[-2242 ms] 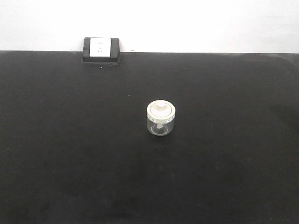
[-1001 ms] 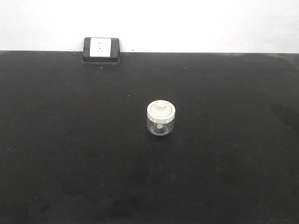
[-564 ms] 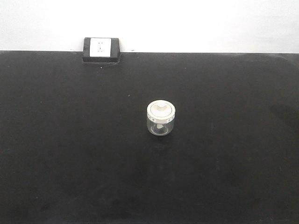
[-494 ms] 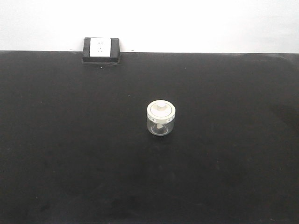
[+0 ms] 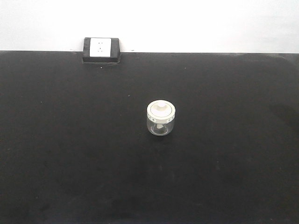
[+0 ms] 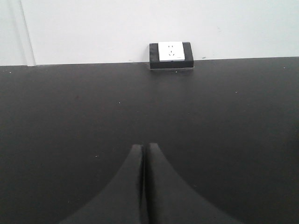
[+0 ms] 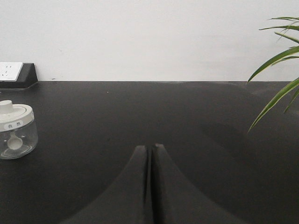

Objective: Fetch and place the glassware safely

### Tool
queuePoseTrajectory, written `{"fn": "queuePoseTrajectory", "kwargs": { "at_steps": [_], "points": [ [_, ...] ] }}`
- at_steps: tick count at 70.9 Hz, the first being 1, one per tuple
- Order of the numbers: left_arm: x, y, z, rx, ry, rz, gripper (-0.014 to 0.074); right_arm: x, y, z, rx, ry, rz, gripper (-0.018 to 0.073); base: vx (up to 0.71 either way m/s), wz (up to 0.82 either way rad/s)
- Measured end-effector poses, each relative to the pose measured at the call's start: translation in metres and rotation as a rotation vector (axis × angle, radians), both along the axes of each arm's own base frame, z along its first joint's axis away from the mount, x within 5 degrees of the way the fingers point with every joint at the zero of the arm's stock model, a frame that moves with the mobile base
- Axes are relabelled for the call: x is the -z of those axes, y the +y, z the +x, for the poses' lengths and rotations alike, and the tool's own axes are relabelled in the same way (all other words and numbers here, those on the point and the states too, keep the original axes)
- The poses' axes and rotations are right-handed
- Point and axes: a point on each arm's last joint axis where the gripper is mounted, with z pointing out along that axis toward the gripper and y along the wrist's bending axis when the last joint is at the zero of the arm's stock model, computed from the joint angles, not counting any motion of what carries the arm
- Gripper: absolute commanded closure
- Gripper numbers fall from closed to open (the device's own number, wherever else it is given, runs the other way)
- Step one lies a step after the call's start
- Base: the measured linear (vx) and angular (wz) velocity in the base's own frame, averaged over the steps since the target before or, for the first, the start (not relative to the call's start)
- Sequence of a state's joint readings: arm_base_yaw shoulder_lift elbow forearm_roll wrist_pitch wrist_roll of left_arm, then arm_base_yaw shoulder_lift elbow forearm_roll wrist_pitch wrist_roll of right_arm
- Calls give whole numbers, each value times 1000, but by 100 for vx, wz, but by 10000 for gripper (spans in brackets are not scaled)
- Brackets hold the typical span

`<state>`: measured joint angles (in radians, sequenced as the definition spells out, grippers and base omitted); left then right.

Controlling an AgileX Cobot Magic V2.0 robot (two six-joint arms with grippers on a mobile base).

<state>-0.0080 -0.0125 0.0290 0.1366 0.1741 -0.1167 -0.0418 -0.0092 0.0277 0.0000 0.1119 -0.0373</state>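
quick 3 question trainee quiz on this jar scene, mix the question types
1. True or false: the glass jar has its lid on.
2. Which gripper's camera shows the jar? A) left gripper B) right gripper
3. Fill in: at the table's far edge sits a black box holding a white ____.

Key:
1. True; the cream lid sits on top.
2. B; the jar stands at the left of that view.
3. Socket.
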Motion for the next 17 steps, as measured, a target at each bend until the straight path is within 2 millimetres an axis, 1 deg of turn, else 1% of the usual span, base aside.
{"fn": "queuePoseTrajectory", "kwargs": {
  "at_steps": [17],
  "points": [
    [0, 0, 0, 0, 0, 0, 603, 0, 0, 0, 0, 0, 0, 563, 0, 0]
  ]
}}
